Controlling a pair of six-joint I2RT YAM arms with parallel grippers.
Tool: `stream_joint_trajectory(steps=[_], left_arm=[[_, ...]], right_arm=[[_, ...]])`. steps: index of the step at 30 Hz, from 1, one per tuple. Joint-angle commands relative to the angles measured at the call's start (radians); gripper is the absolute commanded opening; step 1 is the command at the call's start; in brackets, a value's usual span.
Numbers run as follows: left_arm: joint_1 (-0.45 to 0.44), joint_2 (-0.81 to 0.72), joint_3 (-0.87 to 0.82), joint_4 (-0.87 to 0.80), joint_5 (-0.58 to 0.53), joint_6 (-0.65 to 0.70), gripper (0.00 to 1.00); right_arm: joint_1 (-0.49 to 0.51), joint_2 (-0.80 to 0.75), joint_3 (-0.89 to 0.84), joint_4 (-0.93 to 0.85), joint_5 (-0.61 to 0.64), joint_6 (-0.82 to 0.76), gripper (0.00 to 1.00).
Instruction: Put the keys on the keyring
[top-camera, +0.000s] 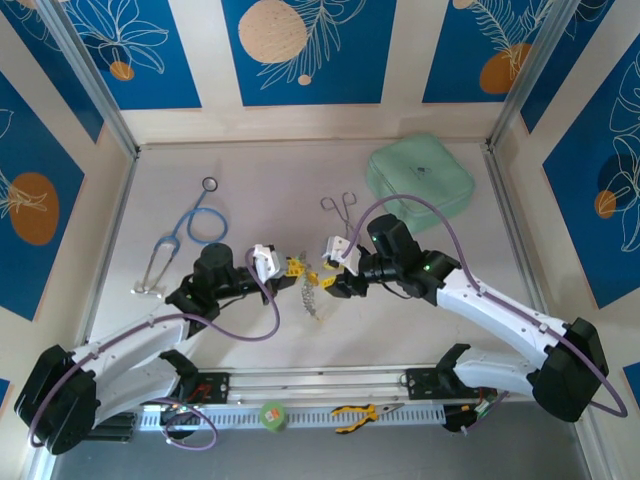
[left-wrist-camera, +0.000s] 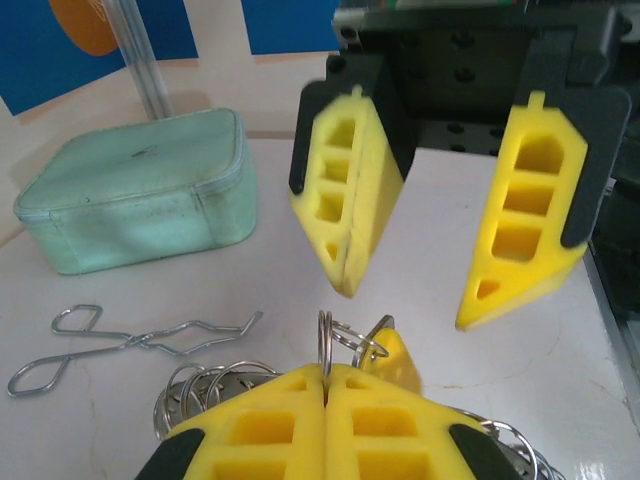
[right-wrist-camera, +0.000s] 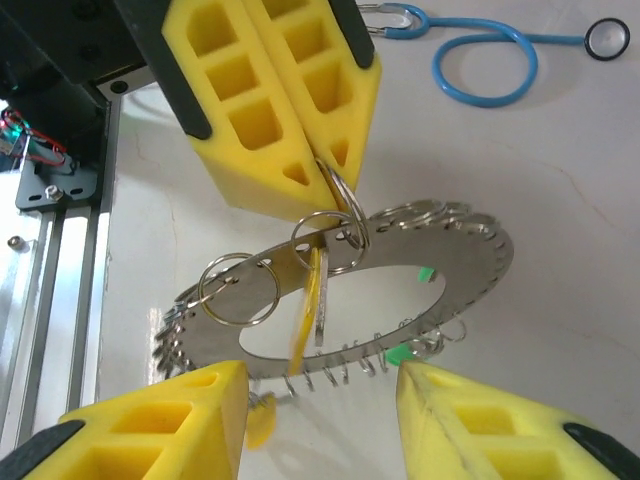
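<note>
Left gripper (right-wrist-camera: 335, 188): fingers together, clamped on a small loop at the rim of the keyring (right-wrist-camera: 470, 255). Keyring tilted, mid-table; stethoscope (top-camera: 190, 235) at its 10 o'clock, green pouch (top-camera: 420, 180) at 2 o'clock. Yellow key (right-wrist-camera: 303, 310) hangs at the rim loops. Right gripper (right-wrist-camera: 320, 385): fingers apart, beside the ring.
</note>
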Motion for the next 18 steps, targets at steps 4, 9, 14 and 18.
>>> stream_joint_trajectory(steps=[4, 9, 14, 18], left_arm=[[-0.002, -0.007, -0.012, 0.106, 0.028, -0.02, 0.0], [-0.002, -0.006, -0.011, 0.107, 0.042, -0.01, 0.0], [-0.001, -0.003, -0.013, 0.113, 0.045, -0.011, 0.0], [-0.002, -0.003, -0.017, 0.129, 0.051, -0.021, 0.0]], right_arm=[[0.01, 0.026, -0.001, 0.094, -0.016, 0.047, 0.43], [0.018, 0.051, 0.02, 0.106, -0.047, 0.036, 0.42], [0.022, 0.065, 0.029, 0.115, -0.062, 0.035, 0.36], [0.022, 0.065, 0.037, 0.105, -0.053, 0.028, 0.2]])
